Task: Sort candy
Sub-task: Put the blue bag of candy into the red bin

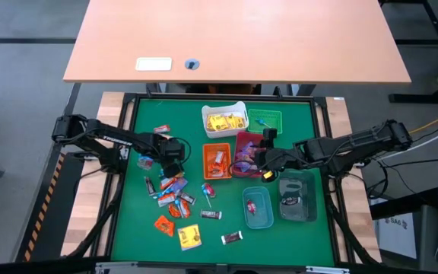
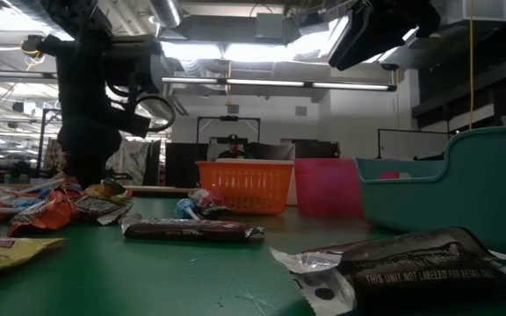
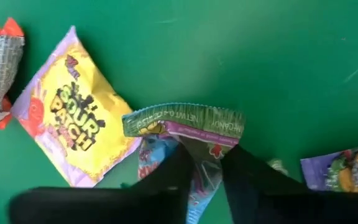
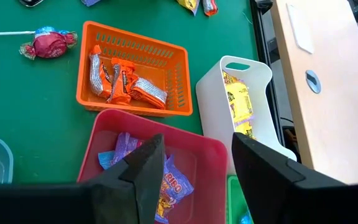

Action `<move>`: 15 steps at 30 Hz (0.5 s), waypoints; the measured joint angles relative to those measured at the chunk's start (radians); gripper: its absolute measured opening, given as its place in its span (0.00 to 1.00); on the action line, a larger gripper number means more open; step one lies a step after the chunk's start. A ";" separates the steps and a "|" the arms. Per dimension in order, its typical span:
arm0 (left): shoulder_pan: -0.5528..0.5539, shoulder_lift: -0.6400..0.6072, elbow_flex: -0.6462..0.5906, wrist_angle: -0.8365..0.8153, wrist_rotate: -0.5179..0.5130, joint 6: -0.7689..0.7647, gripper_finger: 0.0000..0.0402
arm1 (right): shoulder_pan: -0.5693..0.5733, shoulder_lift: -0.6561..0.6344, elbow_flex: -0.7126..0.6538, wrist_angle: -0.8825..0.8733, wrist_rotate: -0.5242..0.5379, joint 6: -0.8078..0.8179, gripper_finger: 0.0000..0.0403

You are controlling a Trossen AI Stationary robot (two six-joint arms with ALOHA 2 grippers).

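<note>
Wrapped candy [image 1: 175, 194] lies scattered on the left half of the green mat: a yellow Sour Patch packet [image 3: 73, 118], orange, red and dark wrappers. My left gripper [image 3: 207, 155] is low over this pile [image 1: 170, 161] and is shut on a purple packet with a green edge. My right gripper [image 4: 197, 155] hangs open above the red bin [image 4: 154, 134], which holds purple and blue sweets; it touches nothing [image 1: 264, 161]. The orange bin [image 4: 132, 74] holds orange-wrapped sweets. The white bin [image 4: 241, 102] holds yellow ones. My left gripper pinches the purple packet between its two fingers, at the middle of the packet's width [image 3: 205, 163]. The packet's crimped green end [image 3: 185, 118] sticks out past the fingertips, over the mat and a blue sweet. Whether the packet is lifted clear cannot be told.
A green bin [image 1: 265, 119] stands beside the white one at the far side. Two clear teal bins [image 1: 257, 208] [image 1: 296, 196] sit on the right near side. Dark bars [image 2: 191, 230] [image 2: 402, 263] lie near the mat's front edge. A wooden desk [image 1: 234, 38] lies beyond.
</note>
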 joint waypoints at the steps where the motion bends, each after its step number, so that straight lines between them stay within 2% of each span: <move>1: 0.000 0.000 0.002 0.004 0.002 0.000 0.11 | 0.000 0.000 0.000 0.000 0.000 0.000 0.47; 4: 0.000 0.000 0.030 0.004 0.005 0.000 0.02 | 0.000 0.000 0.000 0.000 0.000 0.000 0.47; 15: 0.000 0.000 0.257 0.061 0.005 0.047 0.00 | 0.000 0.000 0.000 0.016 0.000 0.000 0.47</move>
